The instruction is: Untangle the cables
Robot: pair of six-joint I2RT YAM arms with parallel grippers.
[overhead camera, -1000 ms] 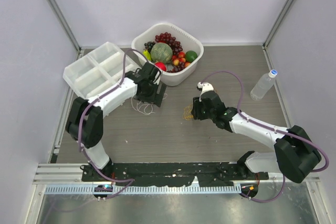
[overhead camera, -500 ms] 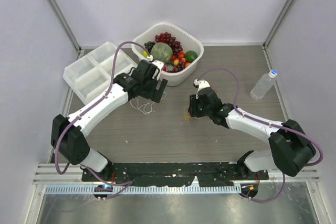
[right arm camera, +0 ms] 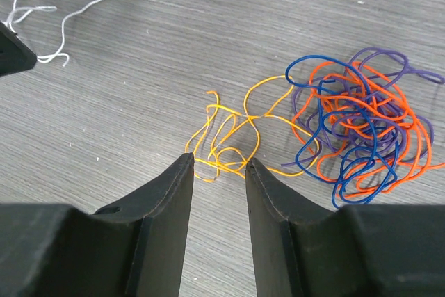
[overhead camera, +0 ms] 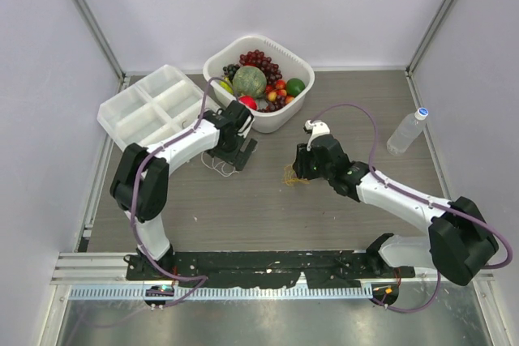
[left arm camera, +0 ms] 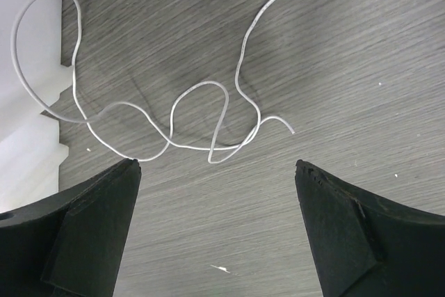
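1. L gripper [left arm camera: 217,166]: jaws wide apart, nothing between them. It hangs low over the thin white wire [left arm camera: 208,119]. That wire lies alone in loose loops on the grey wood-grain table [overhead camera: 243,216], left of centre, just near of the white plastic fruit basket [overhead camera: 302,66].
2. R gripper [right arm camera: 217,161]: jaws part-way apart with a clear gap. Tips straddle the near loops of the thin yellow-orange wire [right arm camera: 229,140]. No clamp seen.
3. Yellow-orange wire is mostly spread to the left, but its right end runs into a knotted clump of orange-red, blue and purple wires [right arm camera: 354,123]. Clump sits just right of it, approx. table centre.
4. Step in hand (judgement): white wire lies free of the rest. Work is now on freeing the yellow-orange wire. Task roughly part done, as the clump is fully knotted.
5. Next move calls for (judgement):
   - R jaws close on one yellow strand only, w/o catching neighbouring loops.
   - Slow draw to the left, away from the clump, so the clump doesn't drag along.
   - L arm prob. needed to pin the clump.
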